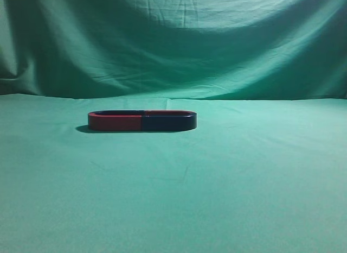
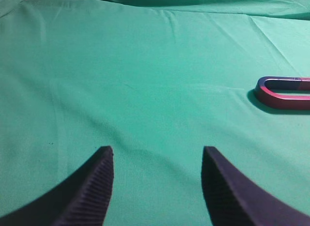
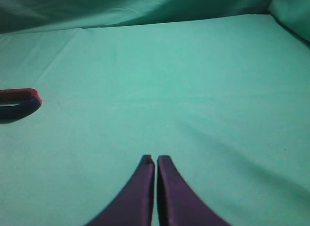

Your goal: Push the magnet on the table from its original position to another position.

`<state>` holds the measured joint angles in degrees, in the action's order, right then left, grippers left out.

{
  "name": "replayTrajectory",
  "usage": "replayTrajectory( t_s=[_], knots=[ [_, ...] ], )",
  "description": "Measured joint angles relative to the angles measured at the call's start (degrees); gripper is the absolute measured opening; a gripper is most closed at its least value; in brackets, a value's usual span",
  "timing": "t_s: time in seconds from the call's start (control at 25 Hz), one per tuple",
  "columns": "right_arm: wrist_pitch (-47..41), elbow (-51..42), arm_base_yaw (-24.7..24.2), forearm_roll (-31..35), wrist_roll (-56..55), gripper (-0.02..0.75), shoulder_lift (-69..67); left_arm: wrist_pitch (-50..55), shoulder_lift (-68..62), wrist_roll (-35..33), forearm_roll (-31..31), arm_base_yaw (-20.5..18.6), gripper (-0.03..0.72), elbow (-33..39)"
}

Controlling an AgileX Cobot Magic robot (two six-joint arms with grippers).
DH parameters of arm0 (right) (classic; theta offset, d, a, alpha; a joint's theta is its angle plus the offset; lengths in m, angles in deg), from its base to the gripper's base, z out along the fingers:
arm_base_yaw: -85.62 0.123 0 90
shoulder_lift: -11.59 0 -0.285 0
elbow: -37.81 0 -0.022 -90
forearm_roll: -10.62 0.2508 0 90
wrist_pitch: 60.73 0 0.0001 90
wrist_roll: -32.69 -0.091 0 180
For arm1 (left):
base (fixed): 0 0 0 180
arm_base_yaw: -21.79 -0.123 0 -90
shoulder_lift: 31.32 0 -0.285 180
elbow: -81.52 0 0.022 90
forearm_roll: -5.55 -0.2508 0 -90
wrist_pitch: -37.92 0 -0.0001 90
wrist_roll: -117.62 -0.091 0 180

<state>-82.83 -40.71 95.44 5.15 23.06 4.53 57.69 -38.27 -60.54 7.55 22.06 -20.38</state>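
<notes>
The magnet (image 1: 142, 120) is a long flat loop, its near side red on the left and dark blue on the right, its far side the other way round, lying on the green cloth left of centre. Neither arm shows in the exterior view. In the left wrist view the magnet's rounded end (image 2: 285, 92) lies at the right edge, far ahead and right of my left gripper (image 2: 157, 155), which is open and empty. In the right wrist view the magnet's end (image 3: 18, 104) sits at the left edge, well left of my right gripper (image 3: 155, 160), which is shut and empty.
A green cloth covers the table (image 1: 217, 188) and hangs as a creased backdrop (image 1: 190, 41) behind it. No other objects show on the table.
</notes>
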Motion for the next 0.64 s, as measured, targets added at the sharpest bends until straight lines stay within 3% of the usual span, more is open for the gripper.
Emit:
replayTrajectory(
  t_s=[0.64],
  knots=[
    [0.0,0.0,0.0,0.0,0.0,0.0,0.0,0.0,0.0,0.0,0.0,0.0,0.372,0.0]
  ],
)
